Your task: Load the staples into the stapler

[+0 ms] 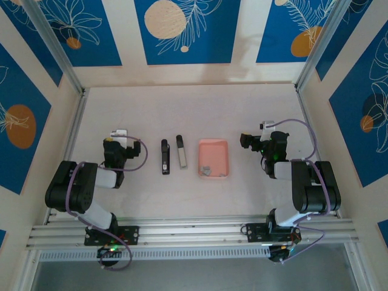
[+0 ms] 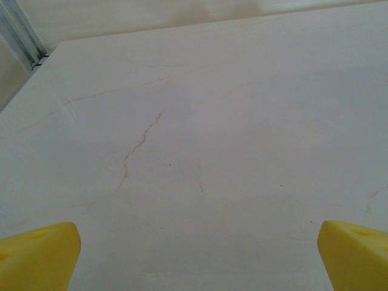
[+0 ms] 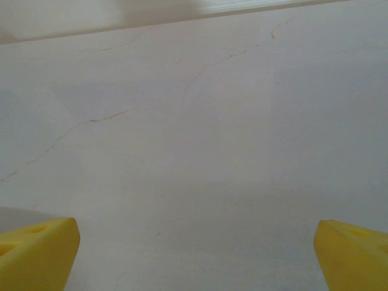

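Top view first, and everything sits in the middle of the table (image 1: 182, 109). The pink tray (image 1: 213, 150) lies a touch right of centre, and there are the staples (image 1: 206, 170), a small grey clump in the tray's near left corner. Left of the tray, apart from it, two slim pieces lie side by side, both pointing at the far edge. One is a pale bar (image 1: 181, 155) with a dark far end, the other the black stapler (image 1: 165, 157) just beside it, a narrow gap between them.

The left arm (image 1: 91, 182) is folded up near the left edge and the right arm (image 1: 306, 185) near the right edge, both well apart from the pieces.

On the left wrist camera, the left gripper (image 2: 197, 257) has its jaws spread wide, yellow fingertips (image 2: 36, 257) at the bottom corners, bare table between them. Over to the right wrist: the right gripper (image 3: 197, 254) gapes just as wide, fingertips (image 3: 354, 254) apart over pale, veined tabletop.
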Robot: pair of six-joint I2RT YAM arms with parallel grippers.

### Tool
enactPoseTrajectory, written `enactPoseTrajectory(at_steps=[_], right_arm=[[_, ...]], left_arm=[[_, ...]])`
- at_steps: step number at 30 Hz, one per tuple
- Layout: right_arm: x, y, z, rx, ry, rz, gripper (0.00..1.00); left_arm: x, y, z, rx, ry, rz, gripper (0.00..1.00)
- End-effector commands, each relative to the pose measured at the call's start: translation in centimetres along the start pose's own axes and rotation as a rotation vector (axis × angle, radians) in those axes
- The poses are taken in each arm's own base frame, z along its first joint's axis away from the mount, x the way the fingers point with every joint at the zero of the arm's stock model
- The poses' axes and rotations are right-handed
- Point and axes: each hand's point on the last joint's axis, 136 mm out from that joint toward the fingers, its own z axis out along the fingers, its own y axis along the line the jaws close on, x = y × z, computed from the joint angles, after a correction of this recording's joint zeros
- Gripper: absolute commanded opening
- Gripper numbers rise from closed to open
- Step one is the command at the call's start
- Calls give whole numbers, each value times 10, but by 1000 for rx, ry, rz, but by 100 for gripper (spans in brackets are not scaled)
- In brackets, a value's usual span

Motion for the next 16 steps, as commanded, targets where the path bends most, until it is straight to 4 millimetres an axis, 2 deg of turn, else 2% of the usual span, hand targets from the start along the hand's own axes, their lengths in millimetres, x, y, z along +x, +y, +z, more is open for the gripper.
enactPoseTrajectory(at_steps=[1,16], right_arm=[[0,2,0,-19,-14,-18,99],[-1,2,-1,-23,-15,-14,99]], left_arm=[[-10,-1,2,17,-24,0,100],[-10,-1,2,22,-22,-5,100]])
